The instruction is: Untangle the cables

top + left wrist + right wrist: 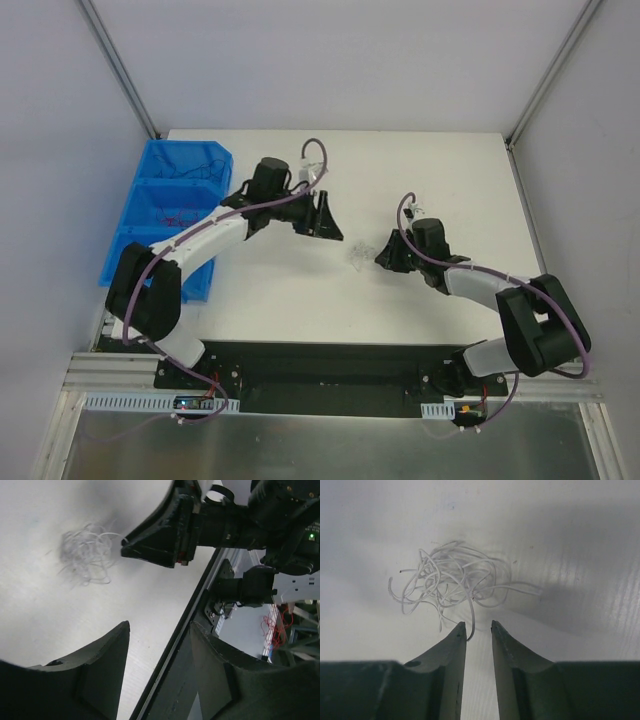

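Blue bins: far left of the top view, at the table edge, well apart from the work and not in play.
Left gripper: centre-left in the top view, up and left of the clump. Fingers half open with nothing between them, clear of the wires.
Cables: one small pale clump lying flat on the white table. It sits mid-frame in the top view between both grippers, and upper centre in the right wrist view. Loops cross all over each other; a few loose ends poke out left, right and down.
Right gripper: just right of the clump in the top view, tips low near the table. Jaws are drawn to a narrow slot, and one strand end hangs into the slot. A gap is visible only on its right, so no pinch yet.
Done: nothing, by my read. On the table, no wire lies apart from the clump.
Left: all of it. Likely first step is to nip that strand end, then draw it out of the knot.
Risk: the whole clump may drag along rather than one wire.
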You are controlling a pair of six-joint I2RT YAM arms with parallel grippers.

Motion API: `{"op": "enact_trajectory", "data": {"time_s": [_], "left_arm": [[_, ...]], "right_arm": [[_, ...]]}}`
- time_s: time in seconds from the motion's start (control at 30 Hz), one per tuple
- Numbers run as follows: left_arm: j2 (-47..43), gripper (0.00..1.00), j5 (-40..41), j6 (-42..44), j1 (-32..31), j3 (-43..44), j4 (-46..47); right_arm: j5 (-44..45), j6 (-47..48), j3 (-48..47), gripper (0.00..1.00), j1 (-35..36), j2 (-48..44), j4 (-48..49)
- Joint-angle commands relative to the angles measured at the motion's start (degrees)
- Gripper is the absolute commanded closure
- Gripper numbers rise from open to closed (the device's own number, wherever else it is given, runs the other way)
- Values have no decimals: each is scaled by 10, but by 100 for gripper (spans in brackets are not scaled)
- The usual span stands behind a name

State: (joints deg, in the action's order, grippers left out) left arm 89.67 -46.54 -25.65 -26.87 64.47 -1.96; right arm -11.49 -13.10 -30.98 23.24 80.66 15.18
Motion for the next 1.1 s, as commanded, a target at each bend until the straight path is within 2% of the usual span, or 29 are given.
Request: {"op": "enact_trajectory", "data": {"time_s": [0.0,0.07,0.1,0.2,0.3,0.4,0.53,0.7,1.0,1.07], "left_arm": [[50,55,26,38,-66,56,18],[72,55,49,87,-76,79,7],[77,52,68,116,-79,82,7],[113,38,95,165,-91,112,1],[169,36,102,139,-91,158,-15],[208,38,79,106,-93,174,-21],[238,42,83,111,-101,173,-22],[268,63,74,97,-102,196,-34],[262,73,73,85,-114,160,-31],[255,72,75,86,-117,152,-32]], "right_arm": [[-34,-15,-14,77,-2,13,49],[-47,-23,-15,95,-2,22,60],[-53,-26,-15,100,-3,26,67],[-61,-33,-7,99,-3,28,81],[-66,-36,-7,100,-5,27,83],[-70,-39,-5,100,-5,24,85],[-73,-39,-1,100,-6,16,87],[-78,-43,0,100,-6,20,93],[-81,-43,-3,100,-6,29,95],[-83,-46,-5,100,-6,33,96]]}}
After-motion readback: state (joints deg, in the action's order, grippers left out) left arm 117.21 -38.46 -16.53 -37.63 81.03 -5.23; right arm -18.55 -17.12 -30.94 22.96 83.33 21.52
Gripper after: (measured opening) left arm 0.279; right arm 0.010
